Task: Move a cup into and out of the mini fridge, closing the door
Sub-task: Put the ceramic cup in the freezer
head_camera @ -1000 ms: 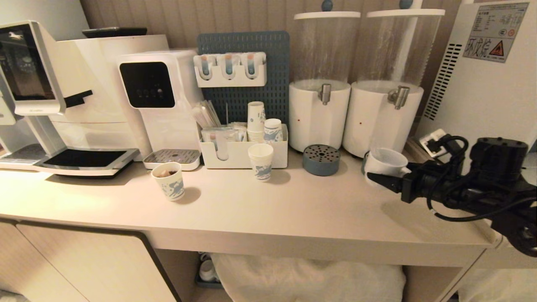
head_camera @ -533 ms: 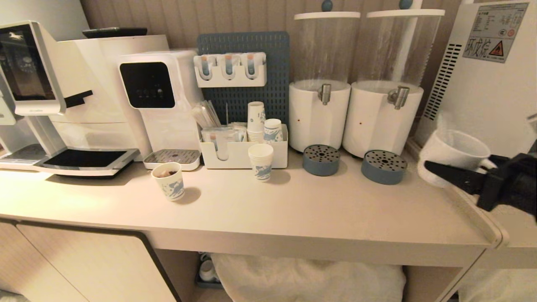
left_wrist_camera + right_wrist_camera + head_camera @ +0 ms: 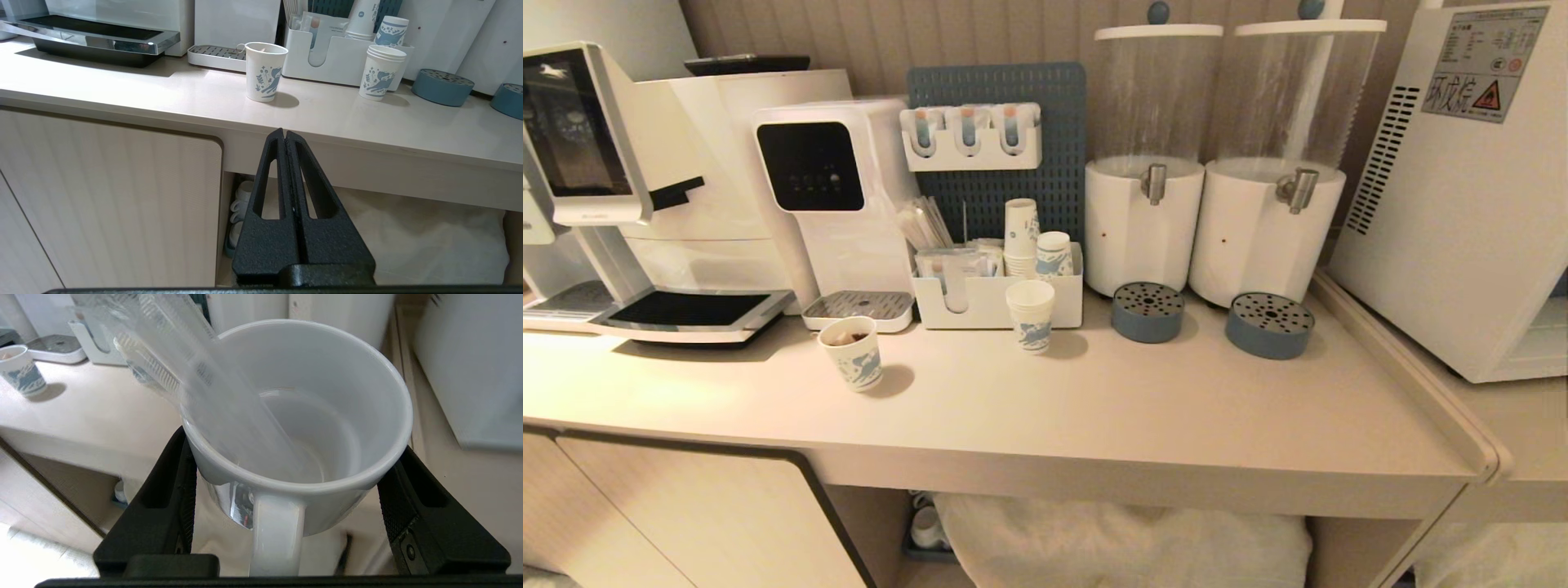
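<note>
Your right gripper [image 3: 294, 473] is clamped on the cup [image 3: 310, 416], one finger on each side, handle toward the wrist, off the near right edge of the counter [image 3: 1094, 408], near the mini fridge [image 3: 1462, 204]. Your left gripper [image 3: 286, 134] is pressed together below the counter's near edge.

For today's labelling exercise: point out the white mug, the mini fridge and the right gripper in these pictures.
white mug [image 3: 327, 428], right wrist view, on its inner wall.
mini fridge [image 3: 1462, 212], head view, on its white side panel.
right gripper [image 3: 292, 473], right wrist view, midway between the fingertips clamping the mug.
</note>
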Available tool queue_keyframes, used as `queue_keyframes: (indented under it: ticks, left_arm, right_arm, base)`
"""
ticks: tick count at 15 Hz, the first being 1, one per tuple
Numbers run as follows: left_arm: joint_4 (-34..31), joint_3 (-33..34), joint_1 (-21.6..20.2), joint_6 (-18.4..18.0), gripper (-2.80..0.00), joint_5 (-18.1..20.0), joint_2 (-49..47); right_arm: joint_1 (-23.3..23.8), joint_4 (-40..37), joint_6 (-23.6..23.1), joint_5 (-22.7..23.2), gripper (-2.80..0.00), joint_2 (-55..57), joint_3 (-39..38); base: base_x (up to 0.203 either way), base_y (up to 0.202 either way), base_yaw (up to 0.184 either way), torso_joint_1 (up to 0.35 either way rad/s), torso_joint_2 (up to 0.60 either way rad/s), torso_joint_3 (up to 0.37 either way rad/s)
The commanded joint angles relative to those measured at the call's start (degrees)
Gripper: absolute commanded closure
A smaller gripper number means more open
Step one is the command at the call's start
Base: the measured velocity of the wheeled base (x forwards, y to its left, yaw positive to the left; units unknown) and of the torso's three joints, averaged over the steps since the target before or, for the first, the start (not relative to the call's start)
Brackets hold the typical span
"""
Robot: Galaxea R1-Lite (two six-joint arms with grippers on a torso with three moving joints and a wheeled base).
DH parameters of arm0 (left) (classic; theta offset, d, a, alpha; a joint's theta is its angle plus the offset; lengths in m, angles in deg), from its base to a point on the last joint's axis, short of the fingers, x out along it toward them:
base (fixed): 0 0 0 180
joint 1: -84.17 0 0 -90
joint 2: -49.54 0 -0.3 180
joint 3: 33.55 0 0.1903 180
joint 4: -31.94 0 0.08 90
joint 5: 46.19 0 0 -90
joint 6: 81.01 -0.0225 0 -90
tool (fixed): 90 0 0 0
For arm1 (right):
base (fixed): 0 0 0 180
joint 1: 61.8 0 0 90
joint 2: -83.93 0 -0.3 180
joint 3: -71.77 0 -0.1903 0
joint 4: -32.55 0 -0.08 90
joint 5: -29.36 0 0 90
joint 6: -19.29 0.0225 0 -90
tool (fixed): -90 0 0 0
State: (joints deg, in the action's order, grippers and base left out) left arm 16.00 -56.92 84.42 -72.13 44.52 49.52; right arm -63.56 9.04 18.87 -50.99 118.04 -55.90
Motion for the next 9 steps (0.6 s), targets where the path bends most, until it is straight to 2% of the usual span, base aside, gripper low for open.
queue_keyframes:
  ticks: [1, 6, 9]
  left_arm:
    - [0.04, 2.29, 0.02, 0.08, 0.0, 0.0, 0.29]
    - [0.04, 2.29, 0.02, 0.08, 0.0, 0.0, 0.29]
    - [0.13, 2.29, 0.02, 0.08, 0.0, 0.0, 0.29]
  right_arm:
    - [0.07, -4.67, 0.4, -0.33, 0.0, -9.6, 0.09]
    - [0.17, -15.71, 1.95, -1.66, 0.0, -21.67, 0.72]
    - [0.96, -18.87, 3.12, -3.12, 0.0, -28.14, -0.34]
  base:
    - [0.0, 0.0, 0.0, 0.0, 0.0, 0.0]
    - [0.0, 0.0, 0.0, 0.0, 0.0, 0.0]
    - [0.0, 0.0, 0.0, 0.0, 0.0, 0.0]
